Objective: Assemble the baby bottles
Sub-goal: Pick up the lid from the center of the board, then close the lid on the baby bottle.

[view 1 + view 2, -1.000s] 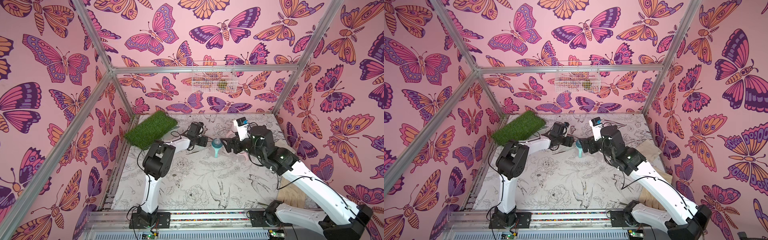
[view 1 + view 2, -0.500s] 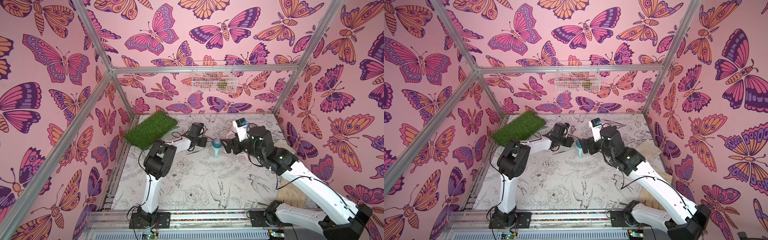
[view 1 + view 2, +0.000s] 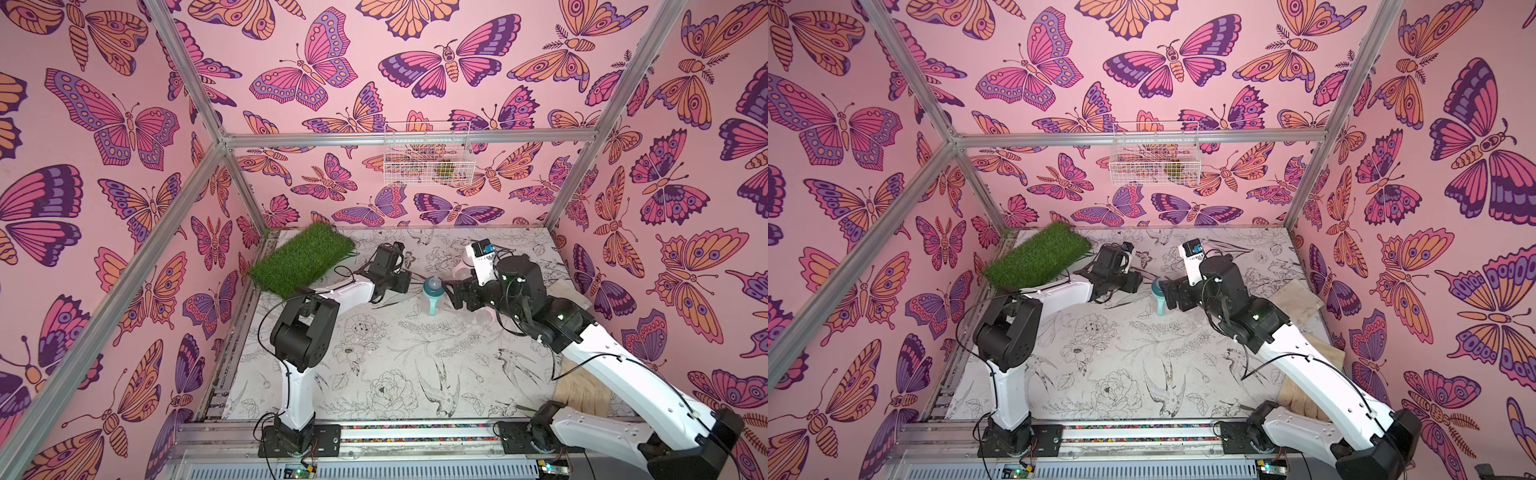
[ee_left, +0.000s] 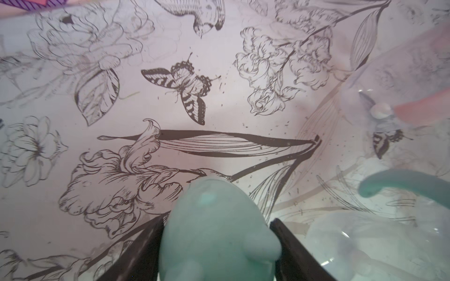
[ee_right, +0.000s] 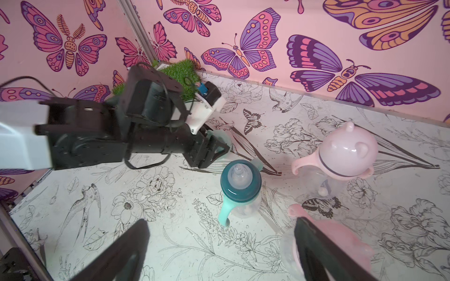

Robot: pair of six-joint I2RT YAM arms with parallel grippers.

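The left jaws pinched a teal cap [image 4: 219, 231] just beside the upright teal bottle [image 5: 241, 187] toward the back of the bench [image 3: 395, 340], while the right jaws stood spread wide on the bottle's other side, with a pink capped bottle [image 5: 341, 155] nearby.

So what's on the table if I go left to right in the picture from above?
Grass mat → left gripper, jaws shut on a teal cap → teal bottle → right gripper, jaws open → beige cloth.
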